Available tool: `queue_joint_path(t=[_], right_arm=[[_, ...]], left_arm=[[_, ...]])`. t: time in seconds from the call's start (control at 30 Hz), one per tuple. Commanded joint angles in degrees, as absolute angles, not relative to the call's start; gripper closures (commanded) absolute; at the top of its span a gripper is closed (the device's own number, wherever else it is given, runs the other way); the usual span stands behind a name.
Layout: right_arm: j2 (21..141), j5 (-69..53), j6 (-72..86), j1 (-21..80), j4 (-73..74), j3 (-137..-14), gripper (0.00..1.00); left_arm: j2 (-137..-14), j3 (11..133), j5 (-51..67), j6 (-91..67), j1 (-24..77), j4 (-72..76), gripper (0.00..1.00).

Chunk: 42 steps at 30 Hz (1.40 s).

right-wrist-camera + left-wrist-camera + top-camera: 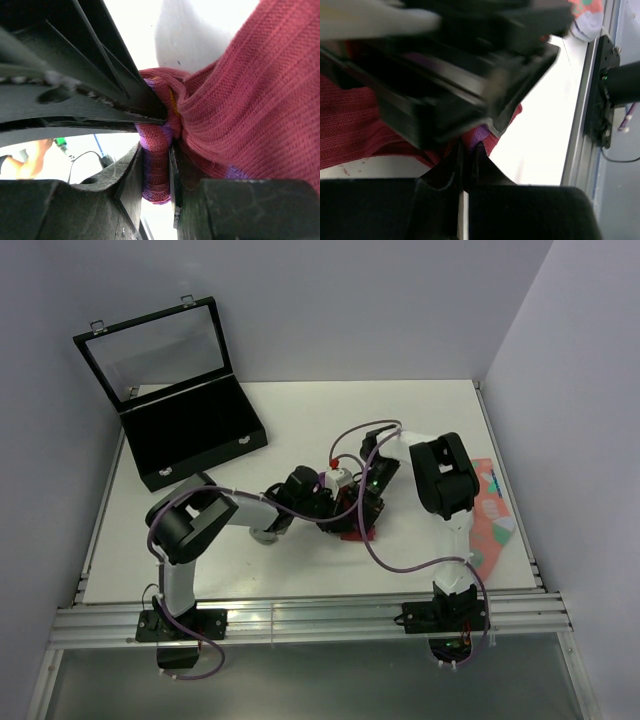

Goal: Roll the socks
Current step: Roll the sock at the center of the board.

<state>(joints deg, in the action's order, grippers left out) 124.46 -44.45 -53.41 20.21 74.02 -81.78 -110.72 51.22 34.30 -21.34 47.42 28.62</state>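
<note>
step: mid-roll, red sock at bench centre | left gripper clamped on its fold, right gripper pinching the rolled end | next: you'll want tension kept while turning

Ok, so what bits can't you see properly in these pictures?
- Red sock: in the top view, the left arm and right arm cover nearly all of it.
- Grey sock: there is only a washed-out pale lump in the right wrist view; can't tell if that's it.
- Left gripper: shut, but the left wrist view doesn't show whether cloth is pinched.
- Patterned sock: partly behind the right arm in the top view.
</note>
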Motion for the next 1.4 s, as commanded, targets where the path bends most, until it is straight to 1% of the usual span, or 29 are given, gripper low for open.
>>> queue_joint_path(t=[0.0,0.1,0.23,0.43,0.57,0.67,0.7,0.8,1.03,1.23,1.37], right_arm=[[120.86,-42.19,-50.1,20.65,65.49,-78.76,0.75],[117.61,-42.01,-47.03,20.57,60.05,-76.38,0.68],[111.81,-42.45,-42.73,20.22,54.68,-72.69,0.63],[102.05,-42.1,-38.41,18.11,45.71,-66.63,0.53],[98.09,-43.07,-37.44,15.91,43.42,-64.95,0.48],[97.74,-44.38,-37.09,14.33,43.95,-65.65,0.47],[97.73,-44.82,-36.83,13.8,44.21,-65.83,0.44],[100.28,-46.92,-38.05,12.48,48.23,-68.64,0.44],[104.76,-47.64,-39.72,11.43,53.43,-72.24,0.44],[106.79,-48.6,-38.15,10.81,54.32,-74.09,0.43],[104.51,-46.85,-36.04,10.46,50.63,-72.25,0.43]], left_arm=[[-114.17,53.43,29.03,-25.3,48.6,21.65,1.0],[-115.05,54.83,27.26,-26.8,49.04,17.94,1.0],[-116.72,56.6,27.25,-28.91,49.04,11.54,1.0],[-118.83,58.18,29.08,-31.81,48.96,7.47,1.0],[-119.09,57.92,29.44,-32.43,48.52,6.42,1.0],[-118.92,57.66,29.62,-32.61,48.43,5.72,1.0],[-118.83,57.48,29.79,-32.61,48.43,5.8,1.0],[-118.92,57.22,29.71,-32.34,48.43,5.27,1.0],[-117.33,54.23,30.85,-33.22,49.04,8.09,1.0],[-117.69,52.91,31.64,-33.57,49.31,9.66,1.0],[-117.95,53.52,31.9,-33.57,49.31,8.62,1.0]])
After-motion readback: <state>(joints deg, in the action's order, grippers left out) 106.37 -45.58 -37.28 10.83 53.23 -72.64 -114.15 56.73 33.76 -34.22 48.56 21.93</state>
